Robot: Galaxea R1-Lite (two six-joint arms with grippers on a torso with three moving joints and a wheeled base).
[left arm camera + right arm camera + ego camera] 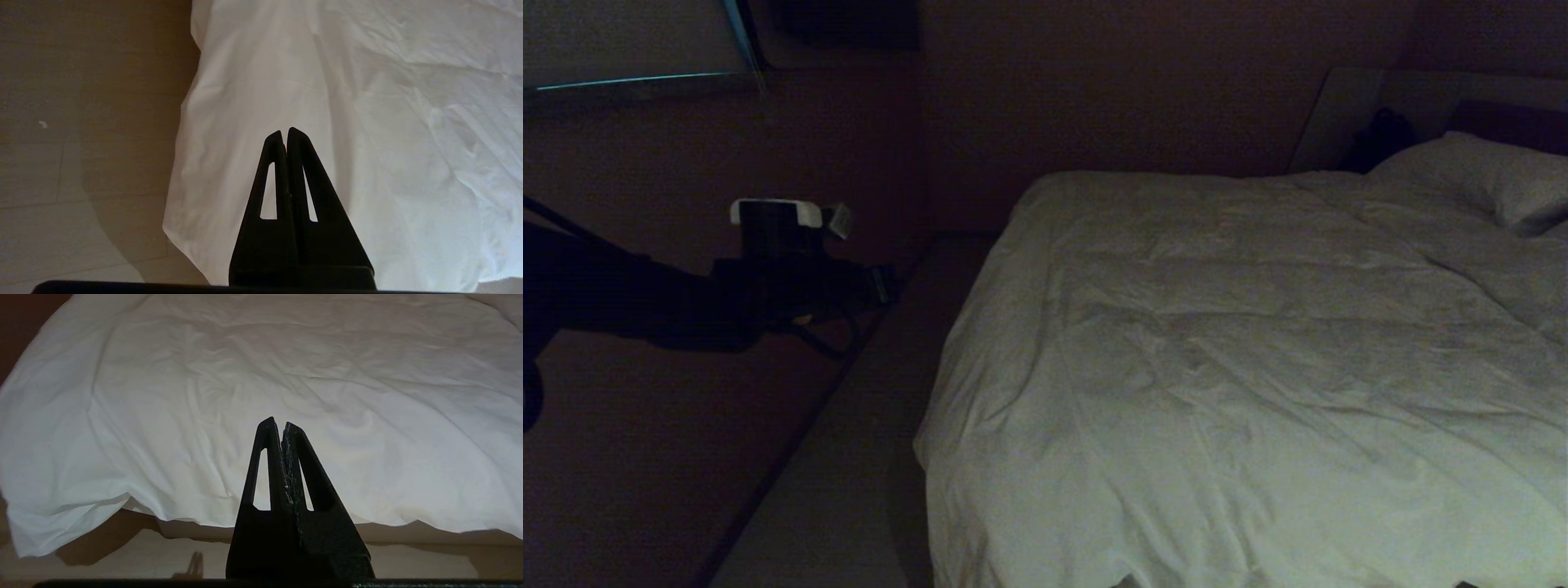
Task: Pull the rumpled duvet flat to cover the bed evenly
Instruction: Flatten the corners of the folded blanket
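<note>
- The duvet (pixel 1241 359) lies spread over the bed (pixel 1347 114), creased, its edge draping down the side and foot toward the floor (pixel 849 457).
- A pillow (pixel 1478 175) sits at the head end, against the dark headboard (pixel 1511 122).
- The room is dim, with dark walls.
- Left gripper (pixel 284 132): clenched shut, holding nothing, out beside the bed's side edge.
- Right gripper (pixel 277 424): clenched shut, empty, aimed at the foot of the duvet.

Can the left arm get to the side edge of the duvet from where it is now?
Probably yes. The left gripper, shut and empty, hangs off the side of the duvet, with only bare floor between them. It must open first.
</note>
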